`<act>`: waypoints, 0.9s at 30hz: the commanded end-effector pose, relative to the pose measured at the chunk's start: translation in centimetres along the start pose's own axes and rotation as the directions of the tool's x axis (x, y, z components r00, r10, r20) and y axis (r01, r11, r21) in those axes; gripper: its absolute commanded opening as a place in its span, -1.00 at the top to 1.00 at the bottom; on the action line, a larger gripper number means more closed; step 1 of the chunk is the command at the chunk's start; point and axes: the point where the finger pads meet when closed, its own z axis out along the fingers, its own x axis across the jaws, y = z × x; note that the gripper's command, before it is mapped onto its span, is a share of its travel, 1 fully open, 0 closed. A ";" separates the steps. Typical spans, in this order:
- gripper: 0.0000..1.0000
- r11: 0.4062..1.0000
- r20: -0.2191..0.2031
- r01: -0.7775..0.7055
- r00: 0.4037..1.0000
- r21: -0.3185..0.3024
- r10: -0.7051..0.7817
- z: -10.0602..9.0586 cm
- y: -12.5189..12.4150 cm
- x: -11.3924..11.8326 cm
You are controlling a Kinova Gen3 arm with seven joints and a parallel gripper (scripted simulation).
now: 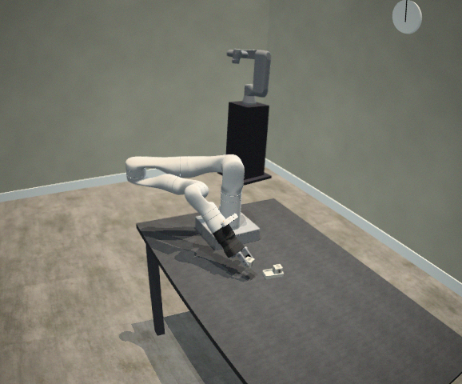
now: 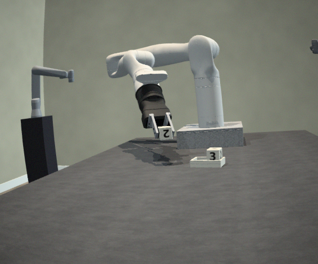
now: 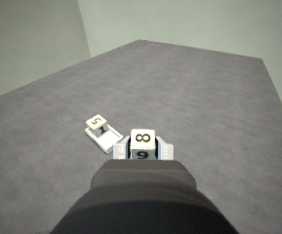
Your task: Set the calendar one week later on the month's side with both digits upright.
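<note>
The white tray (image 1: 268, 275) (image 2: 200, 164) (image 3: 109, 142) lies flat on the table. A white cube (image 1: 277, 268) (image 2: 213, 154) (image 3: 97, 125) stands in its right half as the exterior camera sees it, with an upright 3 facing that camera; the wrist view shows a 5 on top and a 1 on a side. The tray's other half is empty. My gripper (image 1: 248, 262) (image 2: 164, 134) (image 3: 142, 143) is shut on the other cube (image 1: 250, 259) (image 2: 165, 132) (image 3: 142, 138), above the table beside the tray. A 2, looking upside down, faces the exterior view; the wrist view shows a sideways 8 and a 6 or 9. No month name is legible.
The arm's base block (image 1: 248, 234) (image 2: 210, 138) stands on the table (image 1: 326, 298) (image 2: 159, 204) (image 3: 180, 97) behind the held cube and the tray as the exterior camera sees it. Other arms on dark pedestals (image 1: 245, 136) (image 2: 38, 147) stand away from the table.
</note>
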 end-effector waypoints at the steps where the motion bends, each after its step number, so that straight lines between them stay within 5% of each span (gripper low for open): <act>1: -0.20 1.000 0.001 -0.002 1.000 0.002 0.002 0.2 0.1 0.0; 27: -0.20 1.000 0.001 -0.002 1.000 0.002 0.002 2.6 2.6 0.0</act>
